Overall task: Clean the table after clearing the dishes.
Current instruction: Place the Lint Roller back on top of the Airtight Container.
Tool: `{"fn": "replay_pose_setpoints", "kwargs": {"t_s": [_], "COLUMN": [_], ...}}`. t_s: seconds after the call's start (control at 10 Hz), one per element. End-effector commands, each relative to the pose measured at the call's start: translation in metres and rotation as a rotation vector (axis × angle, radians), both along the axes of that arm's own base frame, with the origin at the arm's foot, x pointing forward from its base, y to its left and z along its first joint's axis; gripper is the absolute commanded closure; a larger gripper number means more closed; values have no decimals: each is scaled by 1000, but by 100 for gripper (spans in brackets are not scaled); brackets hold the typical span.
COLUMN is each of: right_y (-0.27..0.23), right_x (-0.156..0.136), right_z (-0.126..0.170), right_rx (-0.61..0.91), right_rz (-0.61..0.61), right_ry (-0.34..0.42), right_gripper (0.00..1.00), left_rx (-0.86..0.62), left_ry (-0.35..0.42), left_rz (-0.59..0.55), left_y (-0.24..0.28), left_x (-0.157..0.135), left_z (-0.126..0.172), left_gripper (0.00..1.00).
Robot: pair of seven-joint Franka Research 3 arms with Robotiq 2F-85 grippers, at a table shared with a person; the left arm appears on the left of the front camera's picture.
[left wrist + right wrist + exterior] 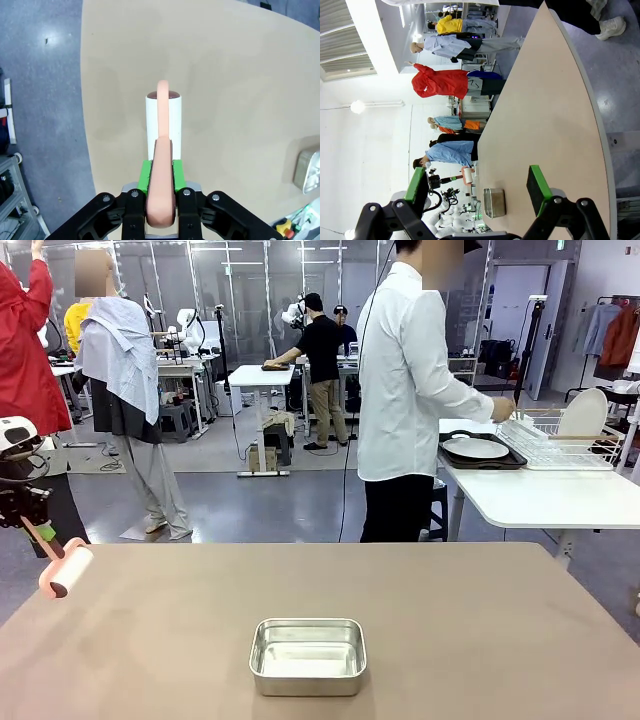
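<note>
Behind the taupe tabletop (450, 630) a person in a white shirt (405, 390) stands at a smaller white table (545, 495) on the far right, where the dishes sit: a white plate on a dark tray (480, 452) beside a wire rack (560, 440). So the dishes are off the big surface; what lies on it is one small steel pan (307, 655), near the middle of the near edge. You will find the left claw (160, 200) clamped tight on the salmon-pink handle of a lint roller (66, 568). From the left wrist the handle runs straight out along the fingers and the white roll (164, 125) lies in line with it too, poised above the tabletop's left edge, with the whole bare surface spreading away to the right. The roll is not touching the top. The right claw (479, 187) stands wide open and empty, hovering high over the right side, well apart from the pan. Judgement: the left arm is the one placed to wipe; its stroke should go rightward from the left edge, and the pan lies in that path on the near side.
</note>
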State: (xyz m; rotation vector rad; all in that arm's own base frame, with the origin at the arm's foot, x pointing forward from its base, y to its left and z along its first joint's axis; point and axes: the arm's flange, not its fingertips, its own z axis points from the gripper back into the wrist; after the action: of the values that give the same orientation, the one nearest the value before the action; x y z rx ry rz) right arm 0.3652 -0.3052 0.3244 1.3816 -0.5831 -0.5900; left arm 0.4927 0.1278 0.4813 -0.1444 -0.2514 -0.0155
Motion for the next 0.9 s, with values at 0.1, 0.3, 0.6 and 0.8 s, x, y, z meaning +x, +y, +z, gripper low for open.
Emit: {"fn": "replay_pose_setpoints", "kwargs": {"t_s": [0.1, 0.3, 0.6, 0.8], "right_y": [1, 1, 1, 1], "right_x": [-1, -1, -1, -1], "right_z": [4, 4, 4, 4], "right_rx": [3, 3, 3, 3], "right_rz": [-2, -2, -2, -2], "right_ry": [-2, -2, -2, -2], "right_gripper": [0, 0, 0, 0], "left_rx": [105, 239, 364, 386], "left_ry": [-1, -37, -131, -158], "left_rz": [-206, -497, -963, -1211], "left_y": [-53, -152, -274, -332], "left_x": [19, 29, -21, -56], "left_z": [24, 66, 113, 118], "left_gripper": [80, 80, 80, 80]}}
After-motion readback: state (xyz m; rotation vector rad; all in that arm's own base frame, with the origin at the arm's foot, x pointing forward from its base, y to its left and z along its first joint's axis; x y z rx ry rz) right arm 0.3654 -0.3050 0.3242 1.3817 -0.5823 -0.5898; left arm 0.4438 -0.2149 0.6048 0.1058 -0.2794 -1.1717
